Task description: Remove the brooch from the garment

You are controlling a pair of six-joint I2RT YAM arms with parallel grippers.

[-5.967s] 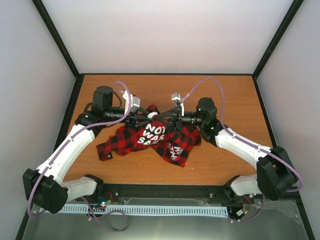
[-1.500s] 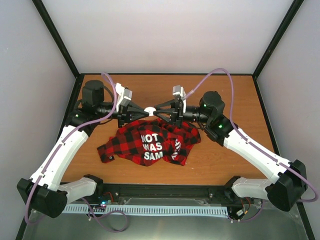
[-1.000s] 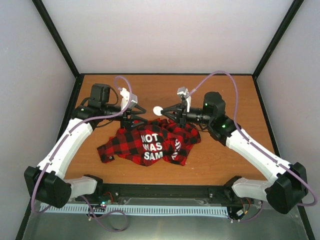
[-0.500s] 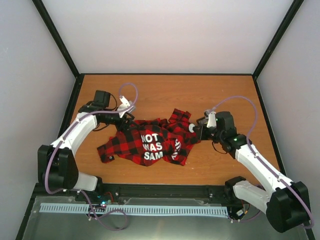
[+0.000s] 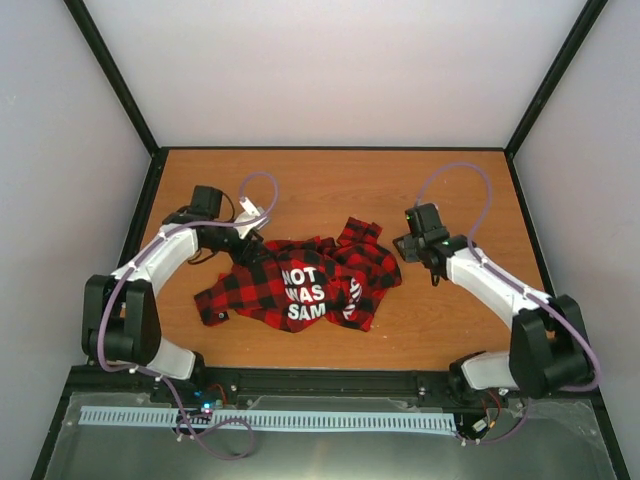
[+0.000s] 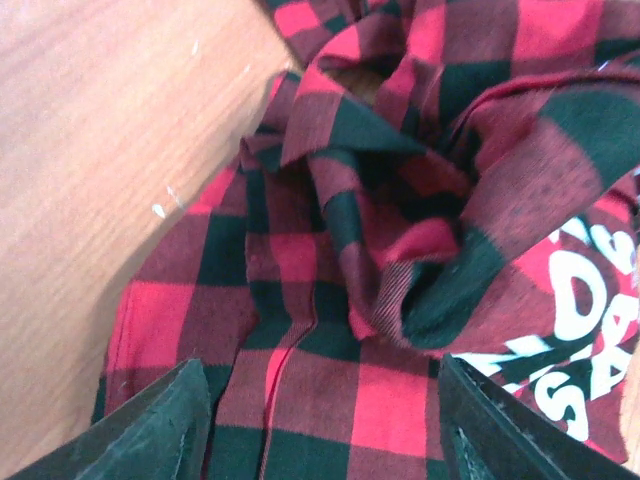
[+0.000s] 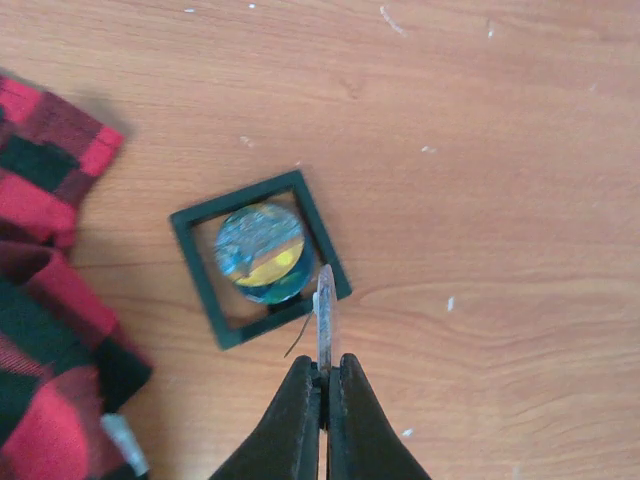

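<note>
We have the right jaws pinched fully shut on the brooch [image 7: 323, 290], seen edge-on as a thin pale sliver. Below it on the bare surface [image 7: 480, 150]: black square frame [image 7: 235, 194] around a blue-yellow disc [image 7: 260, 253]. The left jaws are half open, empty, over the garment [image 5: 300, 290], bunched mid-surface.

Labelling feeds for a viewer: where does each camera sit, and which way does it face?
Top external: above and behind, facing down on the table; left arm and right arm show.
Left wrist: over the garment, facing down; left gripper open at the bottom edge.
Right wrist: facing down at the brooch; right gripper shut on its pin.
Shared: the garment appears in all three.
</note>
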